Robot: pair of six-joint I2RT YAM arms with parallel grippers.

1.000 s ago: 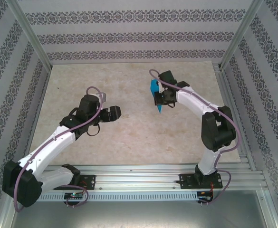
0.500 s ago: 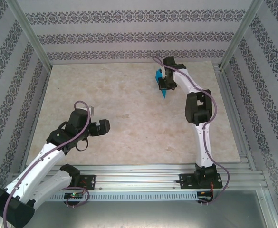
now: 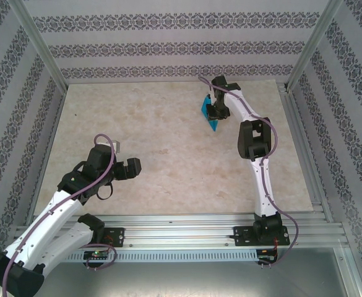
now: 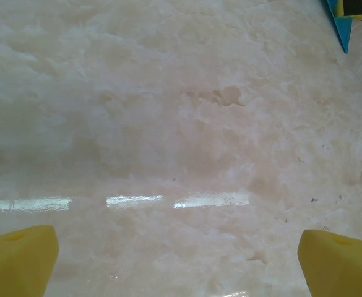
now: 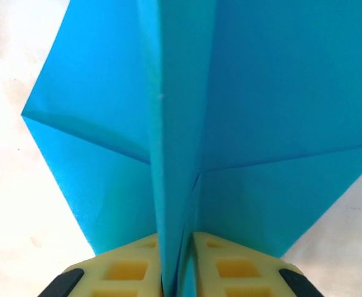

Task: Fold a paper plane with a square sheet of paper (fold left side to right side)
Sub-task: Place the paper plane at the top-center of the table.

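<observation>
Seen from above, two white robot arms rise from a metal rail [image 3: 187, 224] at the near edge of a pale, marble-look table [image 3: 137, 117]. The left gripper [image 3: 130, 167] is over the near left part of the table and holds nothing. Its wrist camera shows its two yellow fingertips [image 4: 17, 257] wide apart, with bare tabletop between them. The right arm stretches across the table, and the right gripper [image 3: 212, 113] is near the far edge, right of centre. Its yellow fingers [image 5: 128, 272] are pinched together on the centre fold of the bright blue paper plane [image 5: 273, 93], whose wings spread to either side. From above, the plane's tip points toward the near edge. Patterned walls [image 3: 168, 46] enclose the table.
</observation>
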